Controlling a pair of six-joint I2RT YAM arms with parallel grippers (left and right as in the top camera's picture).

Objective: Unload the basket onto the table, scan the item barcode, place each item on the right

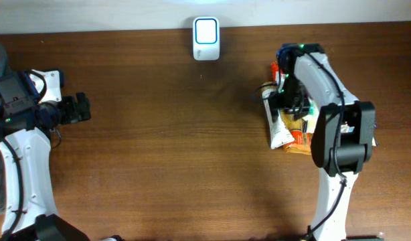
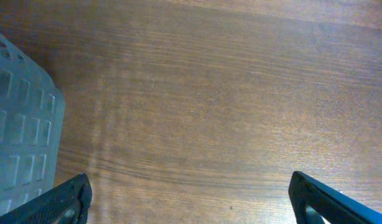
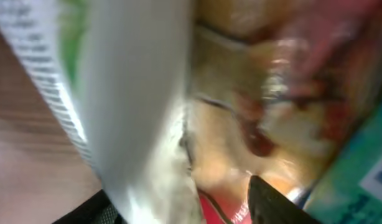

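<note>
Packaged items [image 1: 280,134] lie heaped at the right of the table [image 1: 158,154], well apart from the white scanner [image 1: 206,30] at the far edge, so one must be lifted out before any barcode can be shown. The right gripper [image 3: 178,208] hangs low over the heap, its jaws part-way apart astride a white packet [image 3: 135,93], probably letting it go. The left gripper [image 1: 81,108] waits far left, spread wide and empty.

Pretty much just the dark brown wood-grain tabletop [image 1: 172,134] there, plus a pale grey plastic panel with embossed squares [image 2: 17,124] out at its 9 o'clock edge.
</note>
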